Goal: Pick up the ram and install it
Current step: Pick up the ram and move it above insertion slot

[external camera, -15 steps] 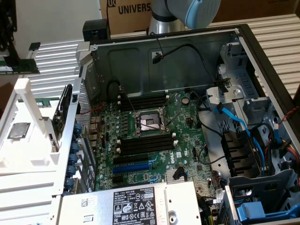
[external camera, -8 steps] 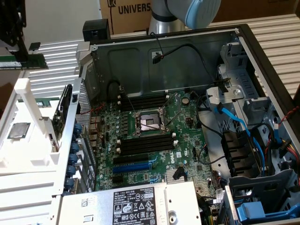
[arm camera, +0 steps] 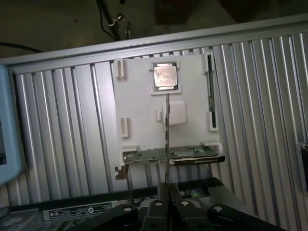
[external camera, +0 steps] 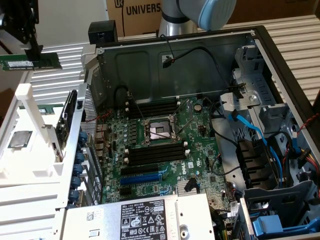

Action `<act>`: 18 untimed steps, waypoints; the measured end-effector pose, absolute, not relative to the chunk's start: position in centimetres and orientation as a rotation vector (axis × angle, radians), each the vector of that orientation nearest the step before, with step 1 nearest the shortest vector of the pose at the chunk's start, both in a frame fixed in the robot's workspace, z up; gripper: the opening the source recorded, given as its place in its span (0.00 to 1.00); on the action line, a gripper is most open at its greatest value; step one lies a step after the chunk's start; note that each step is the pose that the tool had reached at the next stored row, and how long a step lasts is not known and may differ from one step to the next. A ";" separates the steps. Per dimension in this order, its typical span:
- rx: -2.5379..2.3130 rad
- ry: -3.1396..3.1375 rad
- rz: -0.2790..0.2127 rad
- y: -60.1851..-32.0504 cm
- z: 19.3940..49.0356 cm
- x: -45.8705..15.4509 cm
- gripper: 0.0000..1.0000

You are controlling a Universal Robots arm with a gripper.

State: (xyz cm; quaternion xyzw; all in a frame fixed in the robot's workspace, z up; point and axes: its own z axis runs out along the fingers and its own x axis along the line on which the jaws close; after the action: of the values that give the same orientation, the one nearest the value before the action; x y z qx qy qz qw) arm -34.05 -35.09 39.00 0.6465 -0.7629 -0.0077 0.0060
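My gripper (external camera: 33, 52) is clamped on the ram (external camera: 47, 61), jaws drawn narrow onto the thin board; the grip sits on its upper long edge, part-way along; the stick hangs level in the air, its flat green face and pale label strip toward the exterior camera; one end runs off the exterior view's left edge; the other end points toward the open computer case (external camera: 200, 65). Wrist view: the ram (arm camera: 167, 125) shows edge-on as a thin line rising from between my fingers (arm camera: 157, 206), which press against both its faces. Position: up at the exterior view's far left, above the white holder (external camera: 35, 160) and apart from it, outside the case; the ribbed metal table (external camera: 295, 35) lies beneath everything. Holder as the wrist camera sees it (arm camera: 139, 96): a processor chip (arm camera: 165, 77) sits in one pocket; a green card (arm camera: 192, 155) lies along one edge, crossed by the line of the ram in front of it. Inside the case: motherboard (external camera: 165, 170) lying flat; processor socket (external camera: 159, 131) near its middle; long black memory slots in two banks, one beyond the socket (external camera: 152, 108) and one on the nearer side (external camera: 156, 153); blue expansion slot (external camera: 142, 178) nearer the camera; labelled power supply (external camera: 145, 220) at the front. The ram is well apart from the memory slots; not yet installed.
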 end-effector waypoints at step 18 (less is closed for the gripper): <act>2.021 -2.385 -0.019 -35.1 39.7 -28.0 0.12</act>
State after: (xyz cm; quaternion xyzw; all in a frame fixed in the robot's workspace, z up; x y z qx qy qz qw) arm -27.96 -35.07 39.71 0.6464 -0.7629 -0.0059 0.0075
